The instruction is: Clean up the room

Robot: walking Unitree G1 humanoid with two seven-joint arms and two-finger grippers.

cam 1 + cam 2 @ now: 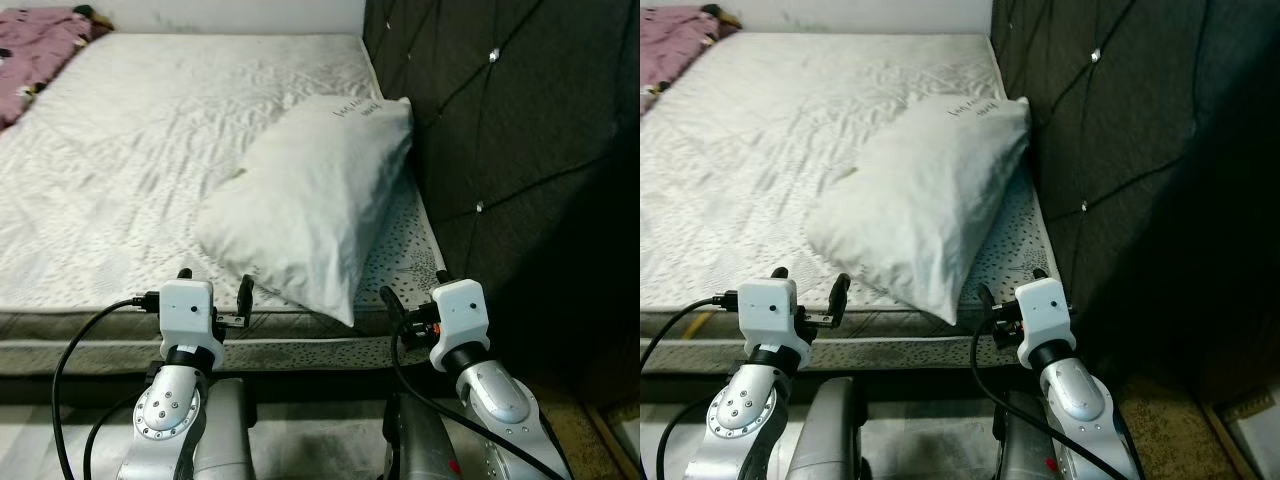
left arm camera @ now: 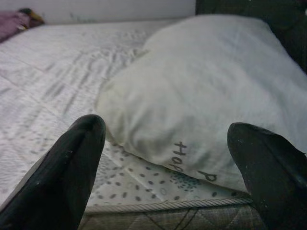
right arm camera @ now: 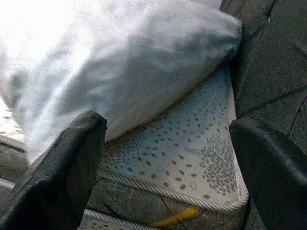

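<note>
Both pincers spread wide — left pincer (image 1: 214, 290), right pincer (image 1: 413, 289) — facing the pillow (image 1: 310, 200); grip shallow and its slack cover slips off the bed (image 1: 120, 150).

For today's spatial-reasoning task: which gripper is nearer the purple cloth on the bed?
Left. The left gripper sits at the bed's near edge on the same side as the purple cloth, which lies in the far corner. The right gripper is by the headboard.

We count one pillow (image 1: 315, 195) on one mattress (image 1: 120, 160), one headboard (image 1: 520, 130) at three o'clock, and one purple cloth (image 1: 35, 55) at ten o'clock.
</note>
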